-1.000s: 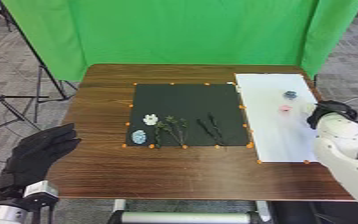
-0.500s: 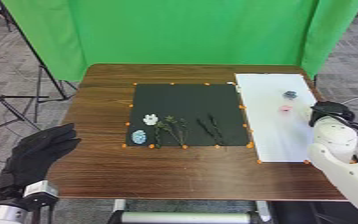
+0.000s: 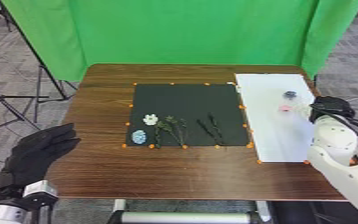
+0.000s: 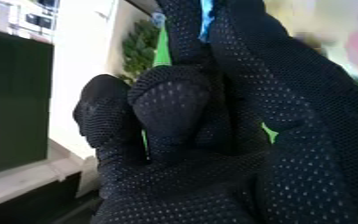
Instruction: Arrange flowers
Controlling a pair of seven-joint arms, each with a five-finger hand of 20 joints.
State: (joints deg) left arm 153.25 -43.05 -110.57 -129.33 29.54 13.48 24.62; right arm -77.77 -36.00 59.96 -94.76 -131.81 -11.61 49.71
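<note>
One small shift is noted: the right hand [image 3: 333,107] is moved slightly farther up beside the white sheet [image 3: 282,140] — whether anything is grasped cannot be told. The pink flower [image 3: 286,108] and blue-grey flower [image 3: 290,94] are unmoved there — the arrangement seems unadvanced. Left hand [image 3: 35,152]: fingers relaxed, released.

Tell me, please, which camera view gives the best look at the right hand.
The right wrist view, because it shows the right hand's dotted black glove close up. The head view shows that hand much smaller and from above, at the right edge of the white sheet.
</note>
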